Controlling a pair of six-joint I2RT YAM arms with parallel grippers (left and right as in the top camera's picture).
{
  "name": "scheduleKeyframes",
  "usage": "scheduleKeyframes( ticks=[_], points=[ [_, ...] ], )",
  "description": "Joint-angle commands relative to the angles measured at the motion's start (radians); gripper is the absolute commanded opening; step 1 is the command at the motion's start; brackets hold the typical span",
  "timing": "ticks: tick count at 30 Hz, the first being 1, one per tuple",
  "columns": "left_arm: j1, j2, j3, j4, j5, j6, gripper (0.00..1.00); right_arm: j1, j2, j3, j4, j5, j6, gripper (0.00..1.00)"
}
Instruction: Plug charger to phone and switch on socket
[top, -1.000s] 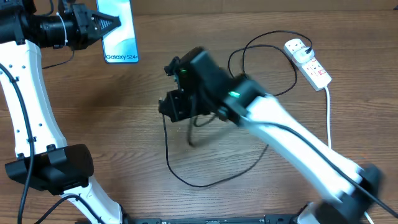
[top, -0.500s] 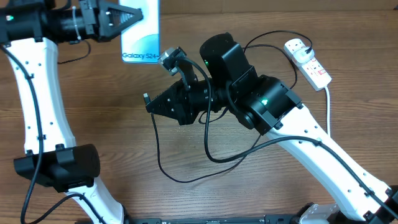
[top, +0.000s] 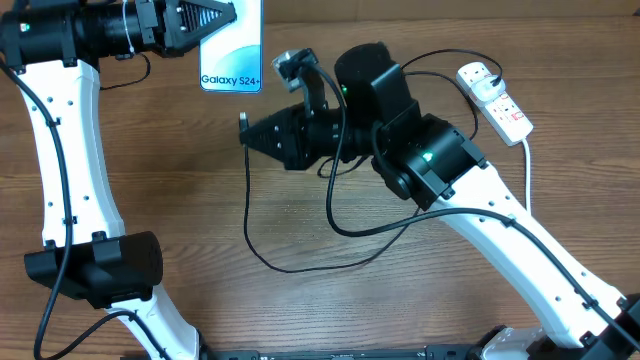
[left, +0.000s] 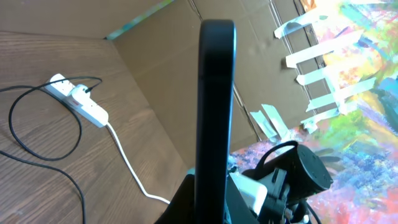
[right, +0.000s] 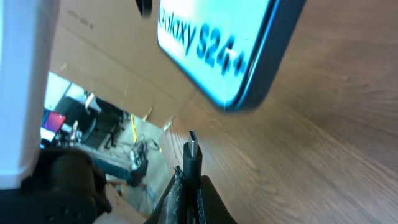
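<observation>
Left claw (top: 215, 17) pinching the phone (top: 232, 55) held above the table's (top: 150, 180) far edge, right claw (top: 258, 133) pinching the charger's (top: 300, 262) connector tip (right: 193, 149) just below the phone, cable trailing to the socket (top: 495, 98) at far right

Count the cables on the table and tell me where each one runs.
2. The black charger loops across mid-table, from the socket to the right claw. The white cord runs from the socket down the right side; its far end is hidden.

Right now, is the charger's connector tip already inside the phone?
No: in the right wrist view the connector tip sits clear of the phone.
</observation>
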Motion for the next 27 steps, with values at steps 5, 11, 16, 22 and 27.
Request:
scheduleKeyframes(
  ticks=[5,11,16,22,27],
  points=[
    [0.004,-0.007,0.007,0.004,0.048,-0.033,0.04,-0.008,0.029,-0.003,0.087,-0.048,0.064,0.04],
    [0.004,-0.007,0.007,0.004,0.048,-0.033,0.04,-0.008,0.052,-0.003,0.131,-0.060,0.101,0.04],
    [0.004,-0.007,0.007,0.004,0.048,-0.032,0.04,-0.008,0.056,-0.003,0.158,-0.069,0.101,0.04],
    [0.005,-0.007,0.007,0.005,0.048,-0.032,0.04,-0.009,0.056,-0.003,0.177,-0.081,0.101,0.04],
    [0.006,-0.007,0.007,0.005,0.048,-0.032,0.04,-0.009,0.056,-0.003,0.196,-0.080,0.101,0.04]
  ],
)
